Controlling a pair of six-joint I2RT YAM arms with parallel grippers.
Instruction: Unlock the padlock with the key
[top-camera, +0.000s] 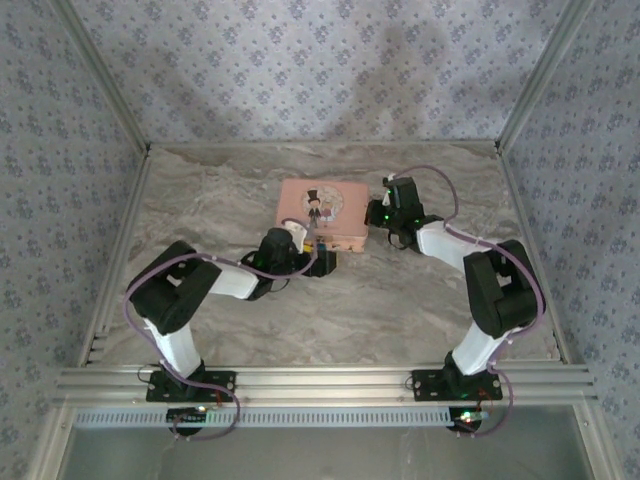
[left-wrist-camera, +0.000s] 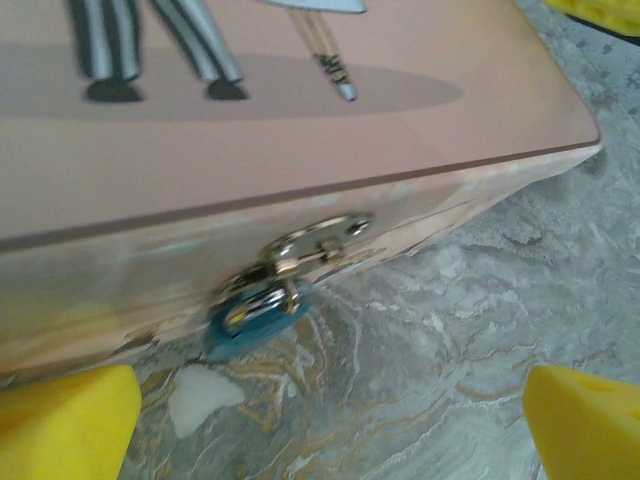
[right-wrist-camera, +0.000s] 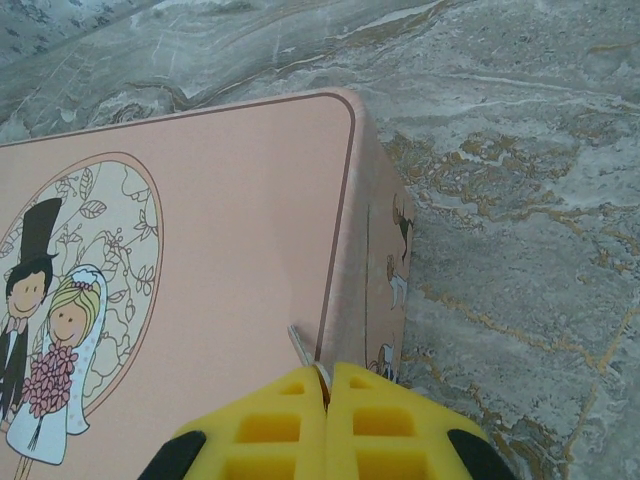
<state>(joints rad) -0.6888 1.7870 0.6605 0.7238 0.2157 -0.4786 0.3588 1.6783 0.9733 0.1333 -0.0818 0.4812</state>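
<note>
Padlock (left-wrist-camera: 255, 310) first: where is it?
— It hangs on the metal hasp (left-wrist-camera: 315, 240) at the front wall of the pink tin (left-wrist-camera: 300, 130), low down, just above the table (left-wrist-camera: 450, 330). It is small and dark blue, and blurred in my left wrist view.

How far along are you?
— Not finished, I judge. The lock sits on the hasp and the lid is down. Whether the shackle has sprung is too blurred to tell, so the unlocking and taking it off the hasp remain.

And your pincers?
— My left pincer (left-wrist-camera: 325, 430) is spread wide and grips nothing. Its yellow pads (left-wrist-camera: 60, 425) stand well apart, with the lock in line with the gap between them and a little ahead. My right pincer (right-wrist-camera: 326, 390) is closed over the tin's right edge, pads pressed together. A thin silvery sliver (right-wrist-camera: 298, 342) pokes out at the tips. It may be the key, but it is too small to say.

Give me a count.
— One padlock, one hasp, one pink tin with a cartoon bride and groom, one table, two pincers.
</note>
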